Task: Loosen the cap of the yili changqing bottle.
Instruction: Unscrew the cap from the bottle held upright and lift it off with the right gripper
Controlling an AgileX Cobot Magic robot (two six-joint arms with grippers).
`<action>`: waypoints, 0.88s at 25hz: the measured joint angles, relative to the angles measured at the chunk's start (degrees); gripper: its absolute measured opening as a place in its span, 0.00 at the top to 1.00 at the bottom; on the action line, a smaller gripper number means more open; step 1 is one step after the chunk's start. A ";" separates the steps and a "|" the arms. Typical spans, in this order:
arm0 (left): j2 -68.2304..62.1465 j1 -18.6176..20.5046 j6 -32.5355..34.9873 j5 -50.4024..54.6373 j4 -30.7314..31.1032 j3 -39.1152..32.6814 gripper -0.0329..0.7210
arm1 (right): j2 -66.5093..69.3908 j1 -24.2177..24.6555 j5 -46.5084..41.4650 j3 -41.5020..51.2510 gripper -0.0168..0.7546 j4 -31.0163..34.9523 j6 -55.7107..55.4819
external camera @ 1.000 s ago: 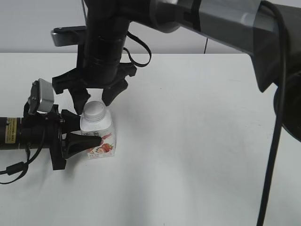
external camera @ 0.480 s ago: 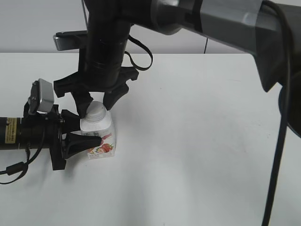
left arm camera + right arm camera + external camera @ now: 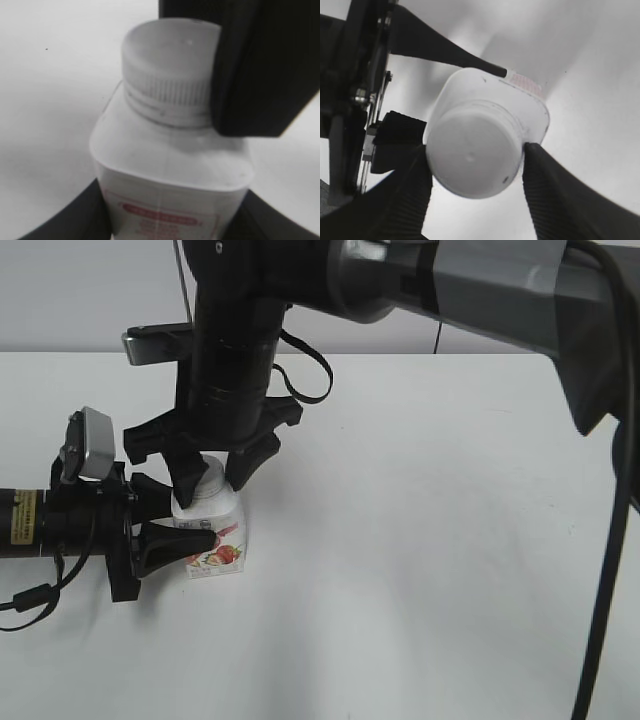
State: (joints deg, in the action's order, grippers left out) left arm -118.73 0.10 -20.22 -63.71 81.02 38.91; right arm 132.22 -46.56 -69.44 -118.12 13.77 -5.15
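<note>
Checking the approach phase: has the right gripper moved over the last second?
Yes. The right gripper came down against the unmoved bottle; its fingers now flank the cap.

Black tools, ribbed pads; grey upper arm, black cables.

We note the right gripper has come down since a second ago: its fingers, then spread above the cap, now flank it but do not yet press its ribbed side. The arm has shifted slightly right. The cap is now mostly hidden in the exterior view.
</note>
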 joint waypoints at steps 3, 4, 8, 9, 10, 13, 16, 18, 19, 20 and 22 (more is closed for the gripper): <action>0.00 0.00 0.00 0.00 0.00 0.00 0.48 | 0.00 0.00 -0.38 -1.13 0.39 0.04 0.00; 0.00 0.00 0.00 0.00 0.00 0.00 0.48 | 0.00 0.00 -0.43 -1.77 0.39 -0.02 0.00; 0.00 0.00 0.00 0.00 0.01 0.00 0.48 | 0.00 0.00 -0.43 -2.83 0.39 -0.44 -0.01; 0.00 0.00 0.00 0.00 0.01 0.00 0.48 | 0.00 0.00 -0.43 -2.83 0.39 -0.44 -0.01; 0.00 0.00 0.00 0.00 0.06 0.00 0.48 | 0.00 0.00 -0.43 -2.83 0.39 -0.44 -0.01; 0.00 0.00 0.00 0.00 0.06 0.00 0.48 | 0.00 0.00 -0.43 -2.83 0.40 -0.44 -0.01; 0.00 0.00 0.00 0.00 0.06 0.00 0.48 | 0.00 0.00 -0.43 -2.83 0.40 -0.46 -0.07; 0.00 0.00 0.00 0.00 0.06 0.00 0.48 | 0.00 0.00 -0.43 -2.83 0.40 -0.46 -0.07; 0.00 0.00 0.00 0.00 0.06 0.00 0.48 | 0.00 0.00 -0.43 -2.83 0.40 -0.46 -0.07; 0.00 0.00 0.00 0.00 0.06 0.00 0.48 | 0.00 0.00 -0.43 -2.83 0.40 -0.46 -0.02; 0.00 0.00 0.00 0.00 0.06 0.00 0.48 | 0.00 0.00 -0.43 -2.83 0.40 -0.46 -0.02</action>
State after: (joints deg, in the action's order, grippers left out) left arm -118.73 0.10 -20.22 -63.71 81.08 38.91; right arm 132.22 -46.56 -69.87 -120.95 13.31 -5.17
